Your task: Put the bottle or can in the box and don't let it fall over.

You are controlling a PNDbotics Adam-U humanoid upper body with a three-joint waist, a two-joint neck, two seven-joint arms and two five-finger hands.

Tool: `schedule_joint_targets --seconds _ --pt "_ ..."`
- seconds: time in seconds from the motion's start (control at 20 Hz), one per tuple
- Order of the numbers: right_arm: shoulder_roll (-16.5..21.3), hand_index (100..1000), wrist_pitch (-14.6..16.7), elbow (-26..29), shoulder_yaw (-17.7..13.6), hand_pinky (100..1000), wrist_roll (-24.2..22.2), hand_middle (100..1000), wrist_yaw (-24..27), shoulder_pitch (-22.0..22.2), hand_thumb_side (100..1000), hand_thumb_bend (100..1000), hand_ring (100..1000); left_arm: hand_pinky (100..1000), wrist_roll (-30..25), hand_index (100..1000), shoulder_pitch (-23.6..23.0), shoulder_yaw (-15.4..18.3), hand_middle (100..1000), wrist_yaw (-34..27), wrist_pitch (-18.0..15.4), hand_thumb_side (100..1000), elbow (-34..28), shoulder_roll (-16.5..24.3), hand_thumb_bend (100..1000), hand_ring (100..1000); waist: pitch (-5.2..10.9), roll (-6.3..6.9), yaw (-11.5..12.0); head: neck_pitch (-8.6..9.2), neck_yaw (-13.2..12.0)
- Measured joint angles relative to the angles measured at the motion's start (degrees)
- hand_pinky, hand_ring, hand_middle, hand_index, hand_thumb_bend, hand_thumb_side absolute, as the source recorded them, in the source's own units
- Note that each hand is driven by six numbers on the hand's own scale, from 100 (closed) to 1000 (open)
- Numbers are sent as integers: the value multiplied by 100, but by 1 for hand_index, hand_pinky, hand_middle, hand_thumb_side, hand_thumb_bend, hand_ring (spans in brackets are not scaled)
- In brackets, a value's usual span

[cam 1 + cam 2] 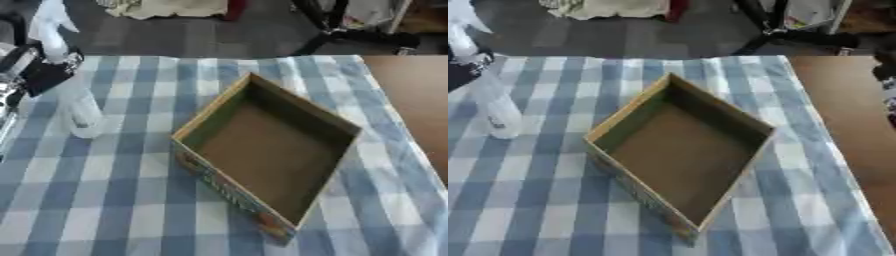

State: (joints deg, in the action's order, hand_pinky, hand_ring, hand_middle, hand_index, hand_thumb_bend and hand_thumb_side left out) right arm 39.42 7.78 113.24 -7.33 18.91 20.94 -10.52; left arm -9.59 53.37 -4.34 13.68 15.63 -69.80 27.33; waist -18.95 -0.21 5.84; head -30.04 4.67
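A clear plastic spray bottle [80, 109] with a white trigger top stands upright at the left of the checked cloth. Whether its base touches the cloth I cannot tell. My left hand [37, 72], black with silver parts, comes in from the left edge and is open around the bottle's neck just under the trigger top. The open cardboard box [325, 120] lies in the middle of the table, turned like a diamond, with a brown floor and nothing inside. It is a short way right of the bottle. A dark shape [885, 70] at the right edge may be my right hand.
A blue and white checked cloth [131, 200] covers most of the table. Bare brown tabletop [420, 100] shows along the right side. Beyond the far edge are dark floor, a black stand's legs [350, 35] and a pale cloth heap.
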Motion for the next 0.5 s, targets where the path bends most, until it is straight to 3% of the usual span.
schedule_joint_targets --seconds 0.25,0.5 --pt "-31 837 -22 0 0 932 15 1000 -2 0 459 100 903 907 150 719 -89 46 917 -331 -135 500 -20 -29 100 1000 -10 -9 -1 2 3" --pt "-32 837 -30 0 0 932 22 1000 -2 0 464 100 899 899 451 695 -226 105 902 -803 -356 495 -45 -74 100 1000 -14 -16 0 3 8"
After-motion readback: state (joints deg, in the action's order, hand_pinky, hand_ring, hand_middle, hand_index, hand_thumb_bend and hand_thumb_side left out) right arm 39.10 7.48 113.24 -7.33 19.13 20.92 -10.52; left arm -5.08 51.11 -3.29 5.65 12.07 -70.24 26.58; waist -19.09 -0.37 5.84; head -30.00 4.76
